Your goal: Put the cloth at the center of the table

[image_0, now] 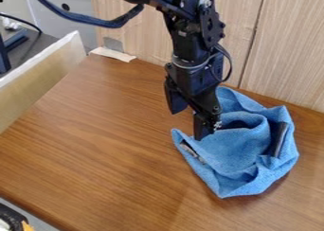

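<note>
The gripper (187, 125) hangs down over the work surface, right of the middle of the camera view. Its fingers stand apart: one is over bare wood on the left, the other is against or just in front of the left part of the cloth (237, 152). No cloth can be seen between them. The blue cloth lies crumpled on the right side of the wooden table (101, 149), with raised folds and a pointed corner toward the left. Dark patches show on its right and left parts. The gripper hides a bit of its upper left edge.
A light wood panel (284, 45) stands along the back, close behind the cloth. At the left is a slanted pale board (41, 78). A torn paper strip (112, 54) lies by the back edge. Dark and orange items (14, 218) are at the lower left corner.
</note>
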`<state>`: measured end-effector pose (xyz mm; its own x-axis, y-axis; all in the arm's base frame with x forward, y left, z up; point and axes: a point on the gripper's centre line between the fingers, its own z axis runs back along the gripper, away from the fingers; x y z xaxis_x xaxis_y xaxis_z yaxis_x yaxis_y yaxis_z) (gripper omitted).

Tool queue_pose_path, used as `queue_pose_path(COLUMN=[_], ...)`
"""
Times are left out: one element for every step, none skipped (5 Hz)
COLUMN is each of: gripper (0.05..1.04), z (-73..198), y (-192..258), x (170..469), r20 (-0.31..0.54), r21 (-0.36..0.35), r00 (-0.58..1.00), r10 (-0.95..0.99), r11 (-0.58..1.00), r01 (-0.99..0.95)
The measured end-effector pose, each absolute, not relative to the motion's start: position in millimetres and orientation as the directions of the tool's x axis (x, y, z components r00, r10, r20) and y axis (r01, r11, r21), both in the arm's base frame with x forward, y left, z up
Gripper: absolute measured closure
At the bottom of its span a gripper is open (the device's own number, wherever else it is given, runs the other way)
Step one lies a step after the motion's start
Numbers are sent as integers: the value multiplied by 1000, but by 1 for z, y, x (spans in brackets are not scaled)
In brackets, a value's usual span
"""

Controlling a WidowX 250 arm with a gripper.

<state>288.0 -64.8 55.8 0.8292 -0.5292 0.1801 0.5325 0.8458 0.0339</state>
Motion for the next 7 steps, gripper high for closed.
queue_pose_path(gripper=[83, 83, 83, 83, 83, 83, 83], z=[48, 44, 41, 34, 24, 18, 14], y=[-64, -68, -74, -85, -100, -116, -125], x=[285, 284, 284, 285, 285, 288, 287], r20=[154, 145, 142, 131, 142, 136, 135], r21=[23, 11, 1, -3, -9, 7, 30], r00=[834, 818, 779, 699, 604, 496, 409], r10=[-531, -556, -611, -703, -785, -858, -903], r11=[845, 828, 787, 705, 609, 502, 416], r01=[534, 561, 617, 709, 793, 865, 909])
